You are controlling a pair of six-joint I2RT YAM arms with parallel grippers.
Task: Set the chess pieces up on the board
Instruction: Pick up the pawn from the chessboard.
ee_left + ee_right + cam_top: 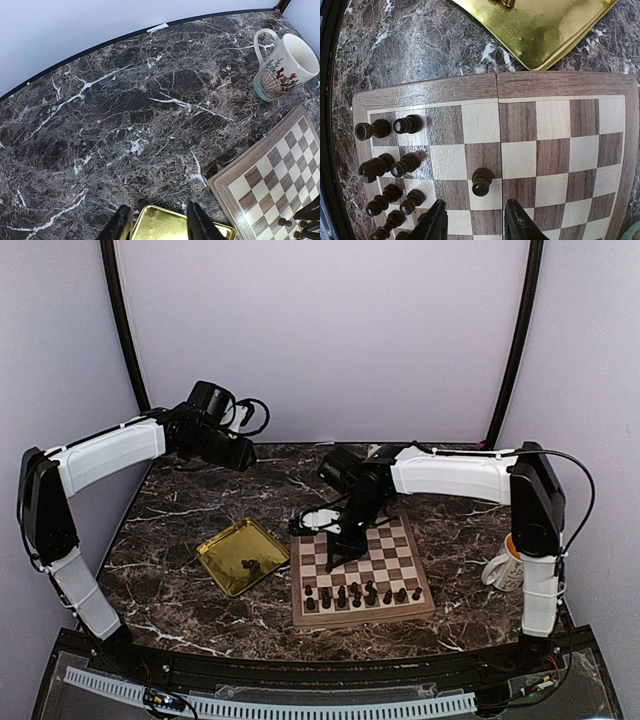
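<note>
The board (pixel 415 605) lies on the marble table, right of centre. Two rows of dark chess pieces (pixel 360 594) stand along its near edge. My right gripper (pixel 338 552) hangs over the board's left part, open. In the right wrist view a lone dark pawn (pixel 481 181) stands upright on the board (pixel 560 85), just ahead of the gripper (pixel 476 221) and touching neither finger. Several set pieces (pixel 385 150) stand at the left. My left gripper (pixel 245 454) is raised at the back left, open and holding nothing. Seen from the left wrist, that gripper (pixel 159 225) hangs high above the gold tray (pixel 165 227).
A shiny gold tray (pixel 222 550) sits left of the board with a few dark pieces (pixel 250 565) in it. A white mug (pixel 500 568) with a red and teal pattern stands right of the board, beside the right arm's base. Walls close in the table at back and sides.
</note>
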